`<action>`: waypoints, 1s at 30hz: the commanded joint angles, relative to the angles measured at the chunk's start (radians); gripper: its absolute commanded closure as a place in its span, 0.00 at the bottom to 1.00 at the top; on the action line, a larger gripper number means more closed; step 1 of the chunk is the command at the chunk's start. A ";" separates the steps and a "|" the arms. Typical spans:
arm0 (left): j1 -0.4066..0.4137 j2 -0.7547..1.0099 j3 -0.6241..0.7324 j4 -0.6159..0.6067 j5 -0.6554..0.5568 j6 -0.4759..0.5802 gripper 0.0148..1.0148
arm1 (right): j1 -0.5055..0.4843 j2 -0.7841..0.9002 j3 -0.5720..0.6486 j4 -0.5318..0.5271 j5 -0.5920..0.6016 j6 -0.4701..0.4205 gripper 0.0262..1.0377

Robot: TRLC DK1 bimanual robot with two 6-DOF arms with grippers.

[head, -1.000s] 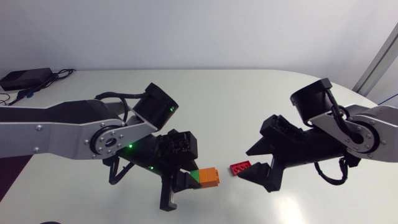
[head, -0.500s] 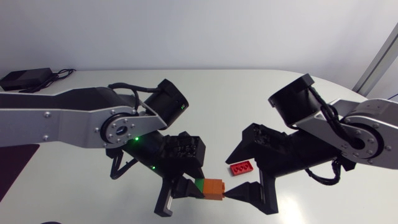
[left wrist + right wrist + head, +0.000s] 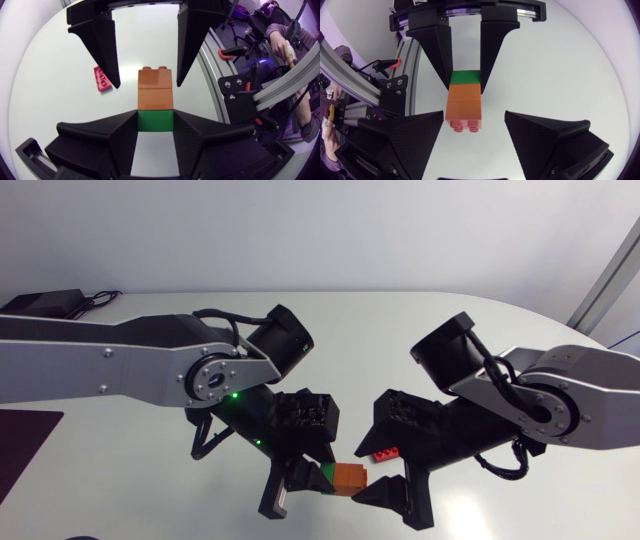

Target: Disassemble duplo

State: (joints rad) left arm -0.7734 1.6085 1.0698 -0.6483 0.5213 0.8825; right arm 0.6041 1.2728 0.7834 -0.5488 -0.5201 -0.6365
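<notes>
Near the middle of the white table (image 3: 400,330), toward its near side, the left gripper (image 3: 155,120) grasps the green block (image 3: 155,121), with both fingers pressed against the block's two sides. The green block is one end of a short stack (image 3: 340,478) held sideways. An orange block (image 3: 155,90) is joined to it and sticks out to the right, its studs facing the right gripper (image 3: 472,120). A seam runs across the orange part, and I cannot tell whether it is one piece or two.

The right gripper is released, its two fingers spread wide. In the right wrist view the studded end of the orange block sits between the fingertips with a clear gap on the right side only. In the left wrist view the same fingers stand on either side of that end, one with a wide gap and the other just beside the block, and neither seems to touch it.

A red brick (image 3: 388,450) lies flat on the table just beyond the stack, on its far side. In the head view it is partly hidden by the right arm (image 3: 560,395). The left arm (image 3: 120,375) comes in from the left and the right arm from the right, so the two grippers face each other head-on. A black box (image 3: 40,305) with cables sits at the far left of the table
</notes>
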 commanded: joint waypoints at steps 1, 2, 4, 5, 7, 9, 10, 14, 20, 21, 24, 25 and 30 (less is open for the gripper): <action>0.006 0.016 0.030 -0.016 0.020 0.035 0.78 | 0.014 0.022 -0.006 0.004 0.002 0.015 0.42; 0.006 0.016 0.028 -0.019 0.022 0.036 0.78 | 0.016 0.022 -0.006 0.003 0.002 0.015 0.52; 0.006 0.014 0.025 -0.019 0.022 0.041 0.78 | 0.019 0.022 -0.007 0.003 0.000 0.011 0.73; 0.006 0.014 0.024 -0.019 0.022 0.041 0.78 | 0.019 0.022 -0.007 0.003 -0.004 0.008 0.79; 0.006 0.013 0.022 -0.020 0.022 0.047 0.78 | 0.019 0.026 -0.007 -0.013 -0.017 0.001 0.79; 0.006 0.010 0.021 -0.027 0.023 0.052 0.78 | 0.017 0.025 -0.006 -0.048 -0.052 -0.015 0.80; 0.005 0.008 0.016 -0.027 0.023 0.058 0.78 | 0.016 0.025 -0.001 -0.071 -0.072 -0.026 0.80; 0.000 0.004 0.002 -0.028 0.023 0.072 0.78 | -0.007 0.019 0.016 -0.160 -0.161 -0.081 0.81; 0.000 -0.007 -0.021 -0.028 0.023 0.088 0.78 | -0.041 -0.001 0.036 -0.211 -0.195 -0.109 0.80; 0.005 -0.005 -0.025 -0.028 0.022 0.090 0.78 | -0.047 -0.003 0.036 -0.211 -0.193 -0.109 0.80; 0.025 -0.004 -0.030 -0.028 0.022 0.092 0.78 | -0.072 -0.010 0.028 -0.195 -0.159 -0.111 0.80; 0.034 -0.004 -0.036 -0.028 0.022 0.093 0.78 | -0.083 -0.010 0.019 -0.168 -0.129 -0.106 0.80; 0.048 -0.025 -0.067 -0.028 0.003 0.096 0.78 | -0.092 0.099 -0.039 0.150 0.114 0.026 0.80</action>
State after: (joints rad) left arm -0.7300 1.6062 1.0389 -0.6754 0.5278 0.9501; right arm 0.5167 1.3052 0.7853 -0.4545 -0.4572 -0.6647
